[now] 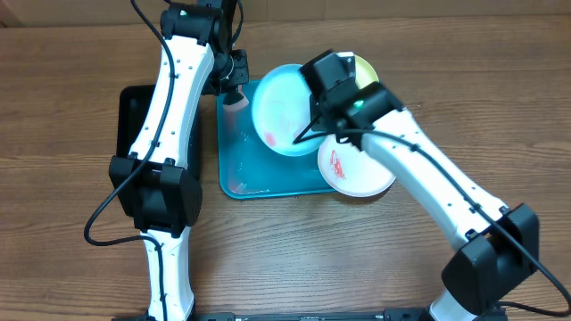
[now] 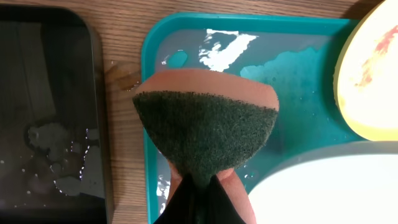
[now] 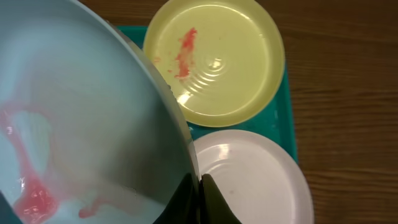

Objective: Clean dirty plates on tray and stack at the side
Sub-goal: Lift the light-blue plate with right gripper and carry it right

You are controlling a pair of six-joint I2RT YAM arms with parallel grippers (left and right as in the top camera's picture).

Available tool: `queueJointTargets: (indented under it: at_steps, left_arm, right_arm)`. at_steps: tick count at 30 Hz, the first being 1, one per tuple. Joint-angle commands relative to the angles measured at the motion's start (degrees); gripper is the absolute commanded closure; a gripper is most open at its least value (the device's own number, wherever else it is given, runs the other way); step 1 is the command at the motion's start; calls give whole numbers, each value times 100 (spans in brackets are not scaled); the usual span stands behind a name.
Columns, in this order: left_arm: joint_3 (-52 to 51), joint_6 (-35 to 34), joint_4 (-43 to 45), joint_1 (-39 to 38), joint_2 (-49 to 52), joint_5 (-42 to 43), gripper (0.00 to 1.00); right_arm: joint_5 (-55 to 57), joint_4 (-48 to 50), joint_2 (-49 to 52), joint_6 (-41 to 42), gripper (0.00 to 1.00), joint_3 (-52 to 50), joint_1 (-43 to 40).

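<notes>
My right pincer (image 3: pixel 199 186) is clenched on the rim of the light blue plate (image 1: pixel 281 111), holding it tilted above the tray (image 1: pixel 268 183). My left pincer (image 2: pixel 200 194) grasps the sponge (image 2: pixel 205 124) over the tray's left end. The plate's red smear (image 1: pixel 270 138) lies just right of the sponge, and I judge the right arm moves the plate away from the sponge next. The yellow-green plate (image 3: pixel 217 62) and the white plate (image 1: pixel 357 169) sit at the tray's right end
</notes>
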Motion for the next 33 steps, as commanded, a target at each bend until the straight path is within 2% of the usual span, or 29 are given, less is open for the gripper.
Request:
queueJointTargets:
  at_steps: [1,8,16,23,29,33]
  left_arm:
    - [-2,-271,7,-37,2,57,96]
    - [-4,-339,28,-35,2,57,96]
    - [-4,-398,26,-28,2,57,96]
    - [-4,-448,28,-22,2,52,96]
    - [-4,-448,22,-15,2,57,96]
    - [-4,-448,22,-15,2,52,96]
  right_arm:
    - [1829,-39,-44,39,96,70,431]
    - [4002,-157,-44,332,96,68,1272]
    - [5348,-229,-44,334,96,68,1663]
    - [5960,-236,-44,575,96,68,1707]
    - [5930,-254,-44,638,96,68,1707]
    - [5497,-278,-44,638,96,68,1707]
